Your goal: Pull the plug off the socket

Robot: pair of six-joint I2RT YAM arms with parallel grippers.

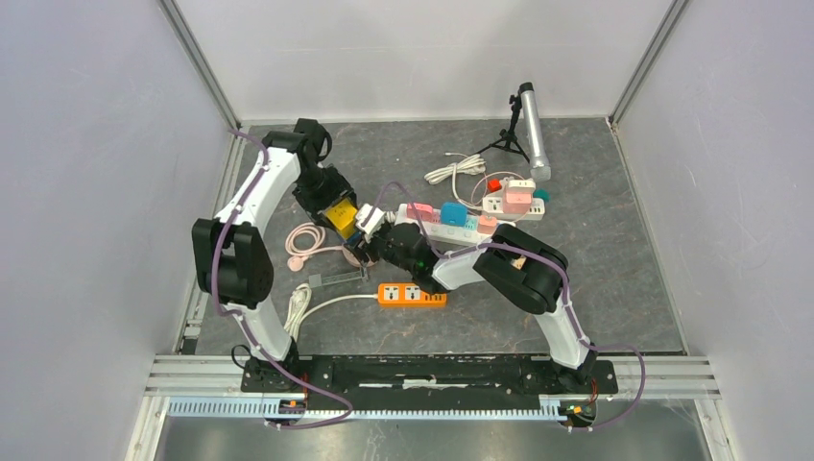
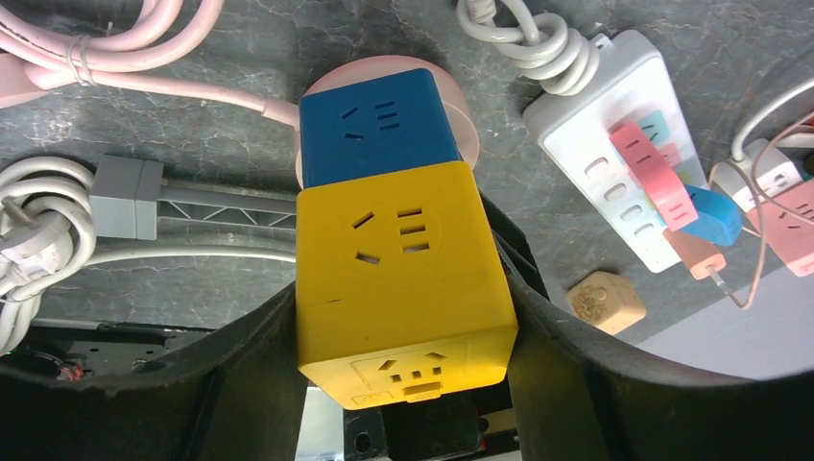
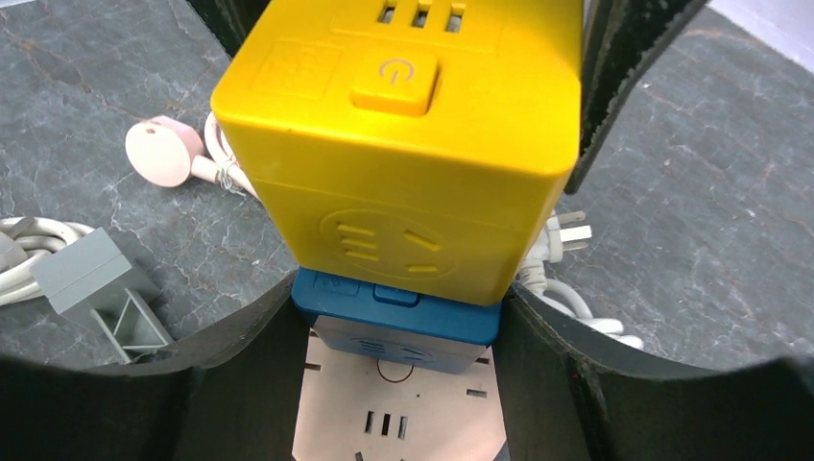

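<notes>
A yellow cube plug [image 2: 384, 240] sits stacked on a blue cube socket [image 2: 379, 125], with a pink socket block [image 2: 469, 130] behind the blue one. My left gripper [image 2: 398, 288] is shut on the yellow cube, both fingers flat against its sides. In the right wrist view the yellow cube [image 3: 403, 144] is nearest. The blue cube [image 3: 398, 322] lies between my right gripper's [image 3: 398, 298] fingers, which press on both sides. From above, both grippers [image 1: 338, 216] [image 1: 370, 240] meet at the table's middle left.
A white power strip [image 2: 595, 163] with pink and blue plugs lies to the right, with a beige cube [image 2: 605, 301] near it. A grey adapter [image 2: 125, 197] and coiled white cable [image 2: 29, 240] lie left. An orange strip [image 1: 411, 295] and a tripod lamp [image 1: 530, 130] also stand here.
</notes>
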